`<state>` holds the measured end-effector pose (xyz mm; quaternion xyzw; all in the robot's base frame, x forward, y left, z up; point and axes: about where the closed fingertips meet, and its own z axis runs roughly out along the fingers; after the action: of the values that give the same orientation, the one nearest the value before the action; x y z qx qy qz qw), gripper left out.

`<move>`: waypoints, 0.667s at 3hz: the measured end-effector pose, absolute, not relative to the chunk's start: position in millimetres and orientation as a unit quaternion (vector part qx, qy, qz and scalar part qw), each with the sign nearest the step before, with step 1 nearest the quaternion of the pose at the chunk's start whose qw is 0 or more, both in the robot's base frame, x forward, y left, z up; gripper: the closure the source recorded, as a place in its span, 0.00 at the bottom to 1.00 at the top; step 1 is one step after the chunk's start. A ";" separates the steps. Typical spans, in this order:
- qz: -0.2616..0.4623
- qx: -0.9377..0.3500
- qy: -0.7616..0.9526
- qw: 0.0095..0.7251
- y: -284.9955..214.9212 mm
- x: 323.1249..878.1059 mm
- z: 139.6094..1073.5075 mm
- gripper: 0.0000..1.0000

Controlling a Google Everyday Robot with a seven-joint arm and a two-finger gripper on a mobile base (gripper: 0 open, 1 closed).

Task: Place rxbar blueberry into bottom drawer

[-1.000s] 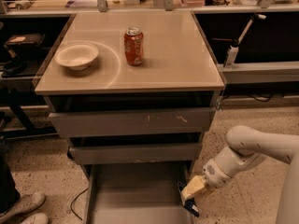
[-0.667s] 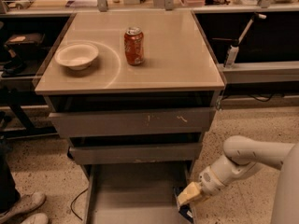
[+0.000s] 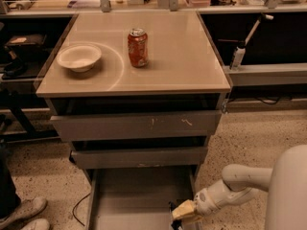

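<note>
Beige bench [image 3: 182, 56] filled the upper half of the frame, carrying one orange-red soda can [image 3: 137, 47] and one pale bowl [image 3: 79, 57], both well away from my work. Below it were three grey drawers: the upper drawer [image 3: 136, 125], the middle drawer [image 3: 139, 156], and the bottom drawer [image 3: 139, 195], which was pulled wide open. Down at the bottom edge, right of centre, my fingers [image 3: 178, 216] hung over that drawer's right side, clenched on one dark sliver, the rxbar blueberry [image 3: 173, 221], only partly showing. By my reckoning the pick and the carry were done and the bar was over the tray. Left to do: lower, let go, pull clear. Nothing lay in the drawer yet.
</note>
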<state>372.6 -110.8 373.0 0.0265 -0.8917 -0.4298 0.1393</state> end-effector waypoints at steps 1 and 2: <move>-0.434 0.021 -0.888 0.151 -107.1 364.2 360.8 1.00; -0.444 0.017 -0.884 0.146 -94.6 366.5 339.9 1.00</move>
<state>366.5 -94.6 339.9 0.0169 -0.8838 -0.4440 0.1463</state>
